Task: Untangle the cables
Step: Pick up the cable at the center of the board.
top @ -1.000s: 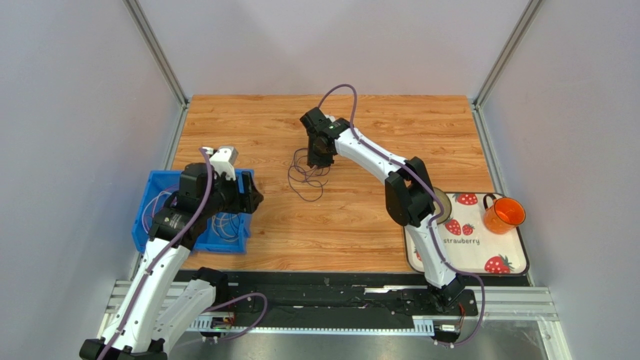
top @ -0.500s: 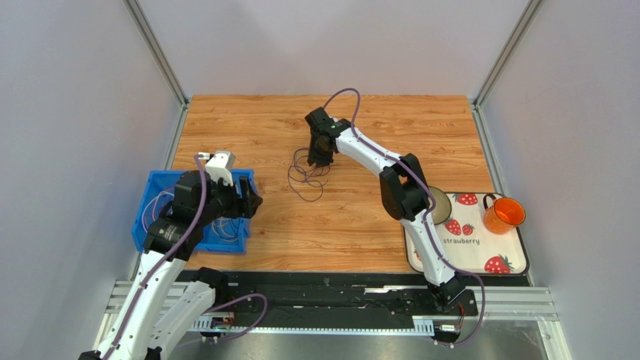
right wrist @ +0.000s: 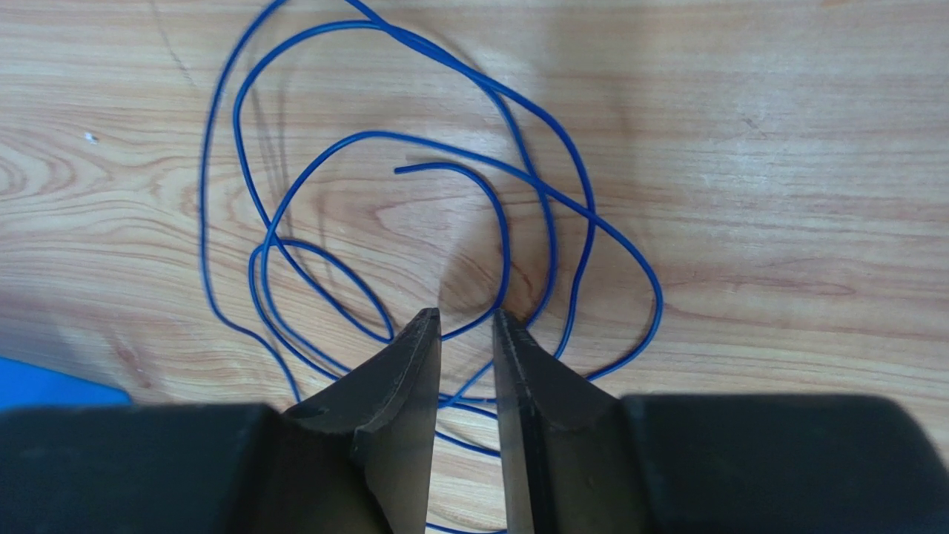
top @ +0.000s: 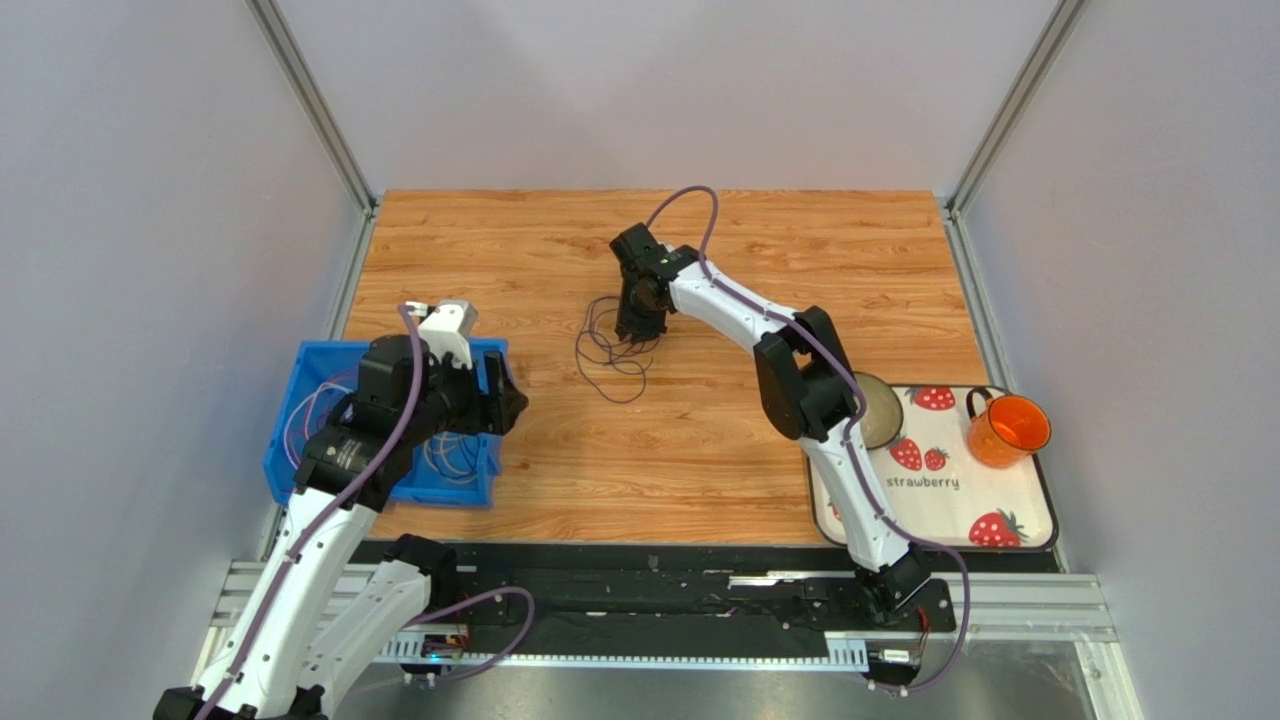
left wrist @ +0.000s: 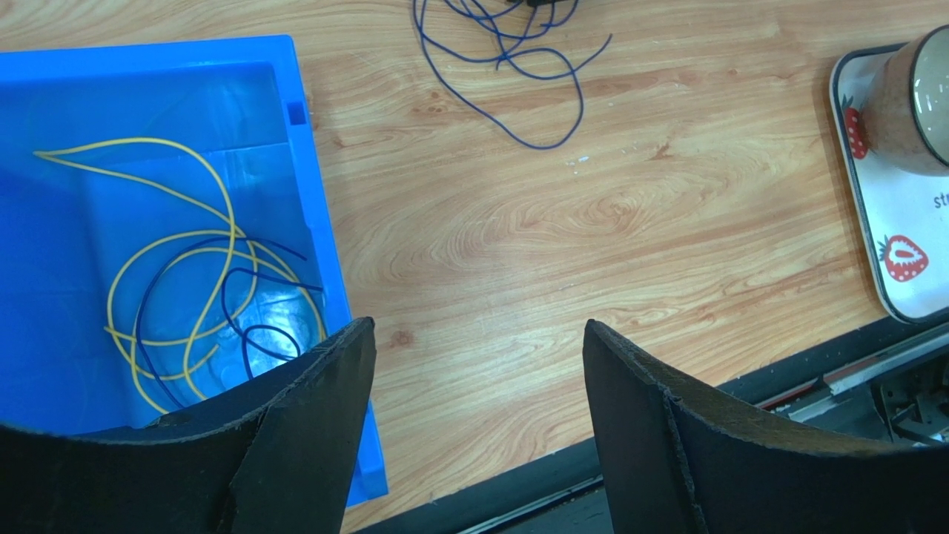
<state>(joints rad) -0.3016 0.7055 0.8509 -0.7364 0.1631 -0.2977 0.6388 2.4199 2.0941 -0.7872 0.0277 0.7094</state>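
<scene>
In the overhead view, a loose bundle of thin dark blue cable loops (top: pixel 613 354) is lying on the wood-grain surface (top: pixel 721 465), a little left of the frame's centre. My right jaws are pointing down at the bundle's upper right edge; from here I cannot tell how far apart they are standing. My left jaws are hovering at the right rim of a blue rectangular plastic bin (top: pixel 295 471) at the left of the frame, and more thin cables are showing inside it. At the lower right, a white strawberry-printed tray (top: pixel 962 510) is carrying an orange mug (top: pixel 1010 429).

In the left wrist view, my left jaws are standing wide apart along the bottom edge and are holding nothing. One is hanging over the bin's right wall, the other over bare wood. Inside the bin, at the left of the frame, a thin yellow cable (left wrist: pixel 156 140) is curling in loops, with a thin dark blue strand (left wrist: pixel 228 292) running through it. The bundle on the surface is showing at the top centre. A brown mug (left wrist: pixel 908 100) is sitting on the tray at the right edge.

In the right wrist view, the blue loops are spreading across the upper and middle frame. My right jaws are rising from the bottom centre with only a narrow gap between them. Bare wood is showing between the tips, strands are passing just beside and beneath them, and nothing is visibly clamped.
</scene>
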